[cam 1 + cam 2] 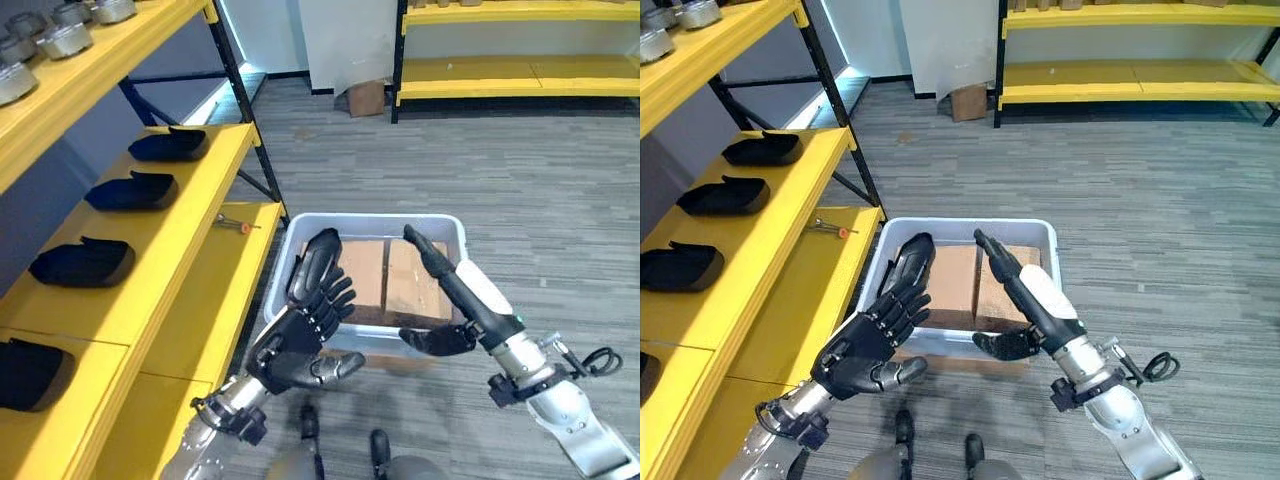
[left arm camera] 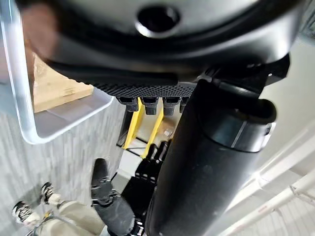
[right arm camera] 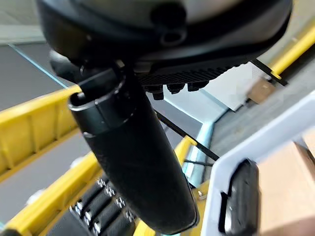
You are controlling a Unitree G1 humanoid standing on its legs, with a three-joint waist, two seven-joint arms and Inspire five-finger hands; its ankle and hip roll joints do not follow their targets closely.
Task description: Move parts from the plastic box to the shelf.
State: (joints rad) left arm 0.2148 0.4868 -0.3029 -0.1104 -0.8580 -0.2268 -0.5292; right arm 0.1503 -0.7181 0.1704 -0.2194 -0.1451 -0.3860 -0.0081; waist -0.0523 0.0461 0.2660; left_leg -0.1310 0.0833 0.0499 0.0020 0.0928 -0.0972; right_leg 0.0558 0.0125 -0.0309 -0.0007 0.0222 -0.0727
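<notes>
Grey striped carpet runs under everything you see, with yellow racking along the robot's left. One black part leans on end inside the plastic box, against its wall on the shelf side, beside two cardboard blocks. It looks like a smooth, glossy, curved shell, though you cannot make out its exact form from here. Several like it already lie in a row on the yellow shelf, so you are well into the job, with this one still to lift. Your left hand hovers just at the part with fingers straight and holding nothing; your right hand is likewise flat and extended above the box's near rim. Dull metal castings sit on the shelf above.
</notes>
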